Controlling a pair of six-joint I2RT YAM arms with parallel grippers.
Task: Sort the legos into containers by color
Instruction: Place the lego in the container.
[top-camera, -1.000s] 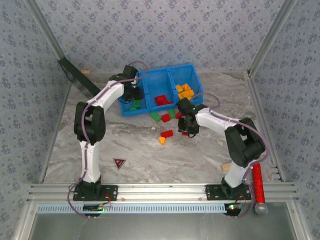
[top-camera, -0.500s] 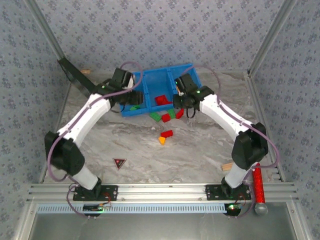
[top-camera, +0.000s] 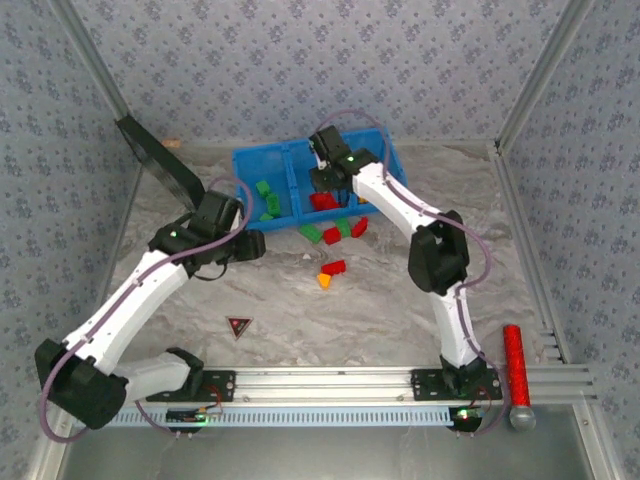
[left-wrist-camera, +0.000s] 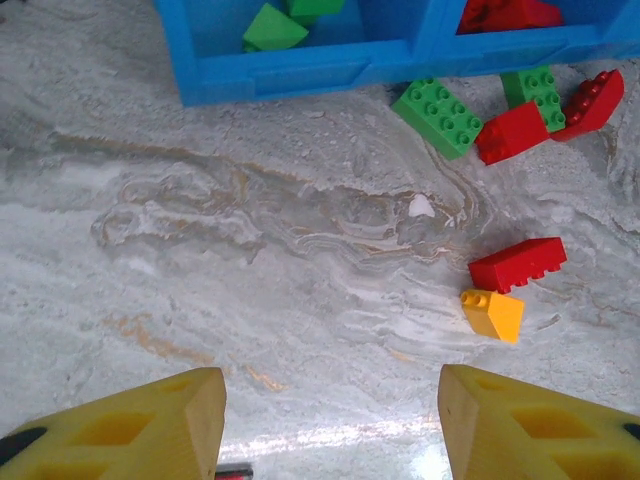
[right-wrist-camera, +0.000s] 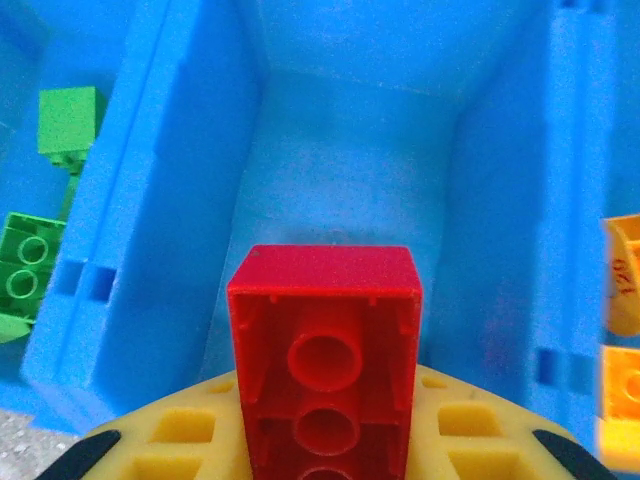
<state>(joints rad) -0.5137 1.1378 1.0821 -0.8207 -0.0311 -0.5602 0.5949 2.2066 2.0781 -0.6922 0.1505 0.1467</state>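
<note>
The blue bin (top-camera: 290, 160) stands at the back of the table with three compartments. Green legos (top-camera: 265, 190) lie in its left one and red legos (top-camera: 322, 200) in its middle one. My right gripper (top-camera: 325, 180) hovers over the middle compartment (right-wrist-camera: 340, 170), shut on a red lego (right-wrist-camera: 325, 350) held underside up. My left gripper (left-wrist-camera: 330, 420) is open and empty above bare table, in front of the bin's left end (left-wrist-camera: 300, 75). Loose legos lie ahead of it: two green (left-wrist-camera: 437, 117), three red (left-wrist-camera: 517, 264) and one orange-yellow (left-wrist-camera: 493, 313).
A black flat panel (top-camera: 160, 165) leans at the back left. A red-black triangle sticker (top-camera: 238, 325) lies on the near table. A red cylinder (top-camera: 516, 365) rests on the right front rail. Orange-yellow legos (right-wrist-camera: 620, 290) sit in the right compartment.
My right gripper has carried the red lego from the table up and left, over the bin's middle compartment. My left gripper has drawn back from the left compartment to the table in front.
</note>
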